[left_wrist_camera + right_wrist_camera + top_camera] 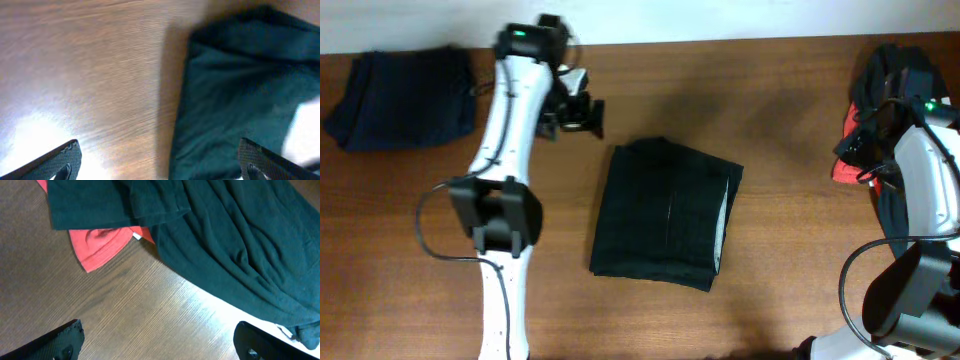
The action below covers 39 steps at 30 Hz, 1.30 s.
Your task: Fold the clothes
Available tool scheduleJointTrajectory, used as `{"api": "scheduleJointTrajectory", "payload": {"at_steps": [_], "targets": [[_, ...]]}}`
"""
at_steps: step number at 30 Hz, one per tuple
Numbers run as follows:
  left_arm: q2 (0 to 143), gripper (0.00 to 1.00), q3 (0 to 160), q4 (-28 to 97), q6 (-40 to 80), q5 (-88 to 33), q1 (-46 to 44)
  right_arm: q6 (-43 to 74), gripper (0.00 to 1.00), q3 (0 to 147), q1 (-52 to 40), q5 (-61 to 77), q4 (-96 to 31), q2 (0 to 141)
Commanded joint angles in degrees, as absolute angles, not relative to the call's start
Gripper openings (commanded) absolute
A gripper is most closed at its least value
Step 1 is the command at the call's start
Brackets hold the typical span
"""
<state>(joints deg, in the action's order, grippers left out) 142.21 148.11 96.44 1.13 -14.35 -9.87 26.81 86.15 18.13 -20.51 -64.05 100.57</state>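
A folded black garment (665,213) with a whitish side strip lies at the table's middle; it also shows in the left wrist view (235,95). A folded navy garment (405,97) lies at the far left. A pile of black clothes (895,80) with a red garment (847,165) sits at the far right; the right wrist view shows the black cloth (235,240) and the red one (100,245). My left gripper (582,112) is open and empty above the wood, just left of the folded garment. My right gripper (860,150) is open and empty beside the pile.
The wooden table (780,110) runs to a white wall strip along the back edge. The arms' cables loop near the front left and front right.
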Motion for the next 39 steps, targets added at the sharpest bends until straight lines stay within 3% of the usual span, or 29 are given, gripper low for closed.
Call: {"api": "scheduleJointTrajectory", "payload": {"at_steps": [1,10,11,12,13,16,17,19,22,25,27,31,39], "targets": [[142.1,0.99,143.1,96.7,-12.4,-30.7,-7.9,27.5,0.99,86.8,18.4,-21.2,-64.1,100.1],[142.2,0.99,107.0,77.7,-14.7,-35.9,-10.3,27.5,0.99,86.8,18.4,-21.2,-64.1,100.1],[142.2,0.95,105.3,76.9,-14.7,-37.3,-10.6,27.5,0.99,86.8,18.4,-21.2,-64.1,100.1],[142.2,0.76,104.9,76.9,-14.6,-37.6,-11.3,27.5,0.99,86.8,18.4,-21.2,-64.1,100.1],[142.2,0.66,104.9,76.9,-14.5,-37.6,-12.0,27.5,0.99,86.8,18.4,-21.2,-64.1,100.1],[142.2,0.06,104.9,73.5,-4.5,-33.8,-12.8,27.5,0.99,86.8,18.4,-21.2,-64.1,100.1],[142.1,0.01,105.1,72.0,0.6,-29.1,-12.5,27.5,0.99,86.8,18.4,-21.2,-64.1,100.1],[142.1,0.0,108.1,72.2,11.6,-13.3,-10.5,27.5,0.99,86.8,18.4,-21.2,-64.1,100.1],[142.1,0.0,120.9,78.2,18.3,3.1,-4.6,27.5,0.99,86.8,18.4,-21.2,-64.1,100.1],[142.1,0.01,136.8,81.6,17.9,9.1,0.5,27.5,0.99,86.8,18.4,-21.2,-64.1,100.1],[142.1,0.0,142.6,79.9,9.1,10.0,2.0,27.5,0.99,86.8,18.4,-21.2,-64.1,100.1],[142.1,0.01,146.9,79.2,9.1,33.7,2.5,27.5,0.99,86.8,18.4,-21.2,-64.1,100.1],[142.1,0.0,158.7,73.7,15.1,38.8,2.6,27.5,0.99,86.8,18.4,-21.2,-64.1,100.1]]}}
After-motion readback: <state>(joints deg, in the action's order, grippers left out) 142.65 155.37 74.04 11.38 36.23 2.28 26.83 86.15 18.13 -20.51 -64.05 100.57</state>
